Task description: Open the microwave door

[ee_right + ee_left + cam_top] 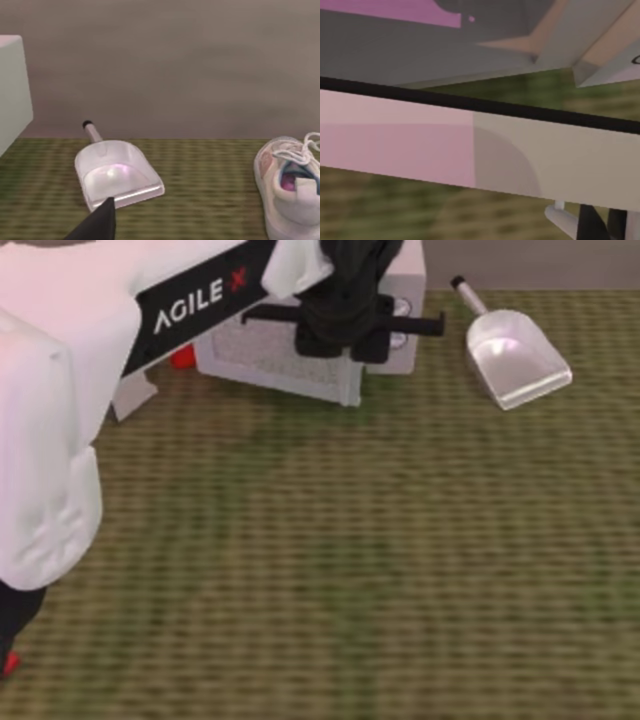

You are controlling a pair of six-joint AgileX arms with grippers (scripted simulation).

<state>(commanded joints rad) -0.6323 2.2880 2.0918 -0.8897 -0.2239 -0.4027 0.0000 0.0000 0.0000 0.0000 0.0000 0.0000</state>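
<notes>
The left hand [350, 325] sits at the free edge of the microwave door [285, 360], swung partly out from the microwave [405, 280] at the bench's [330, 570] far edge; its finger state cannot be told.

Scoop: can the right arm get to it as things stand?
Probably yes. In the right wrist view the scoop lies on open mat just ahead of the right claw, nothing between them; the shoe sits well aside.

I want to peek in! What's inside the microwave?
From above, the left arm's tool covers the microwave, so its inside is hidden. The microwave door looks swung partly open. The left wrist view shows only pinkish and grey surfaces up close.
</notes>
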